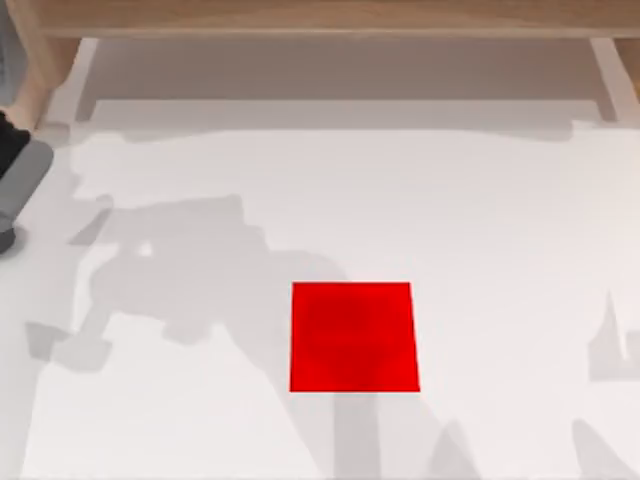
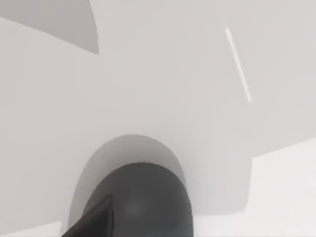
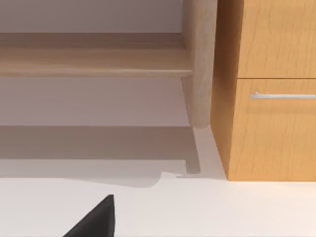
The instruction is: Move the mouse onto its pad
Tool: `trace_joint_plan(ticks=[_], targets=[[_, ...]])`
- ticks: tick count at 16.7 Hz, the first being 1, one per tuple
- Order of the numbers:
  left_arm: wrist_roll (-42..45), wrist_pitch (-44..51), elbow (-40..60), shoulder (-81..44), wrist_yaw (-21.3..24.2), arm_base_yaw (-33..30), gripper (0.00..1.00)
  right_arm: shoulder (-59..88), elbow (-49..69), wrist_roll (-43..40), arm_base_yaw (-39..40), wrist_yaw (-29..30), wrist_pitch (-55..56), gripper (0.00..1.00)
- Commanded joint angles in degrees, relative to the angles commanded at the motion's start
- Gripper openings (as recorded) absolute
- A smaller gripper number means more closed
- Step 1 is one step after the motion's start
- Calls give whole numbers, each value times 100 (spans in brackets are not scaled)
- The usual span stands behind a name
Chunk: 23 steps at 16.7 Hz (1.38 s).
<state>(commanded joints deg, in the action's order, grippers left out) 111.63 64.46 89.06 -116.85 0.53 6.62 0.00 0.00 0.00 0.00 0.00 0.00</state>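
Note:
The pad (image 1: 354, 337) is a flat bright red square lying on the white table, a little below the middle of the top view, with nothing on it. The mouse (image 2: 148, 202) is a dark grey rounded body on a white surface in the left wrist view, casting a shadow around itself. A black part of my left gripper (image 2: 94, 222) overlaps the mouse's near side. My left arm (image 1: 15, 170) shows at the far left edge of the top view. A black part of my right gripper (image 3: 94, 219) shows low in the right wrist view, with nothing near it.
Arm shadows fall across the white table (image 1: 500, 220) left of the pad. A wooden rail (image 1: 320, 15) runs along the back. The right wrist view looks at a wooden leg (image 3: 200, 64) and a wooden cabinet (image 3: 271, 123) with a drawer handle (image 3: 281, 96).

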Motion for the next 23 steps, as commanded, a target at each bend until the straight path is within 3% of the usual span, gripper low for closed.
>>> trace_joint_plan(ticks=[4, 9, 17, 23], targets=[[999, 566, 1376, -852, -41, 248, 100, 0, 0, 0, 0, 0, 0, 100], [1530, 873, 2310, -1224, -65, 438, 100, 0, 0, 0, 0, 0, 0, 100], [1546, 782, 2261, -1253, -64, 425, 100, 0, 0, 0, 0, 0, 0, 100], [1564, -541, 1353, -1624, -62, 451, 100, 0, 0, 0, 0, 0, 0, 100]])
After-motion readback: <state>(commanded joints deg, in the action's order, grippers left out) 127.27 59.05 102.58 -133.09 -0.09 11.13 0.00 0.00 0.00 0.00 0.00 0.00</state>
